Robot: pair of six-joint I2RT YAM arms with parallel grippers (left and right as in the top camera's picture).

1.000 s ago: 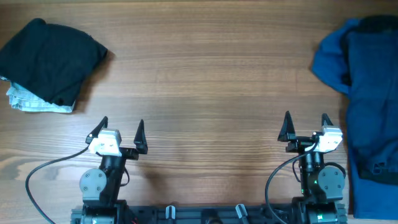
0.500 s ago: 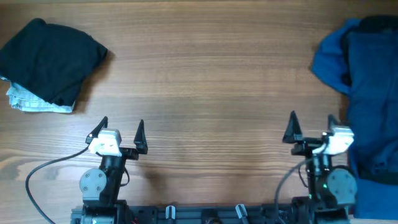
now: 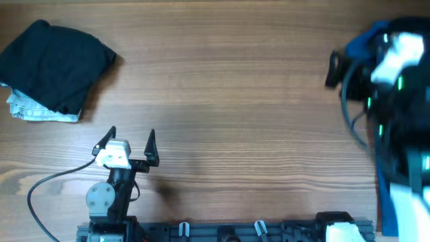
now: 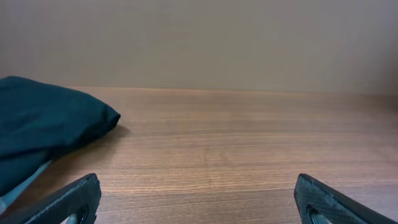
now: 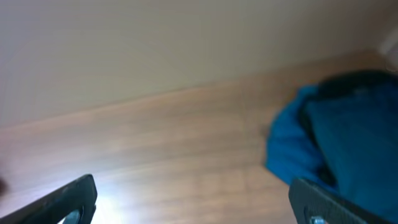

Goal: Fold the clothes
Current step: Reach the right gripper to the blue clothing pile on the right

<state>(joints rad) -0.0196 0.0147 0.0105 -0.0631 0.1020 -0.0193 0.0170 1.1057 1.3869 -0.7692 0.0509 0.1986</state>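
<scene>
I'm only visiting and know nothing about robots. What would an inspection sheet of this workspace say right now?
Surface: wooden table, plain grain.
Job's things: dark garment bundled at far left, lying on a pale cloth; blue garment heaped at far right.
Clutter: nothing seen.
Grippers: left gripper has its jaws open and empty above bare wood; right gripper has its jaws open and empty near the blue garment, its arm blurred in the overhead view.
Cables: black cable loops beside the left arm's base.
Surroundings: plain beige wall.
</scene>
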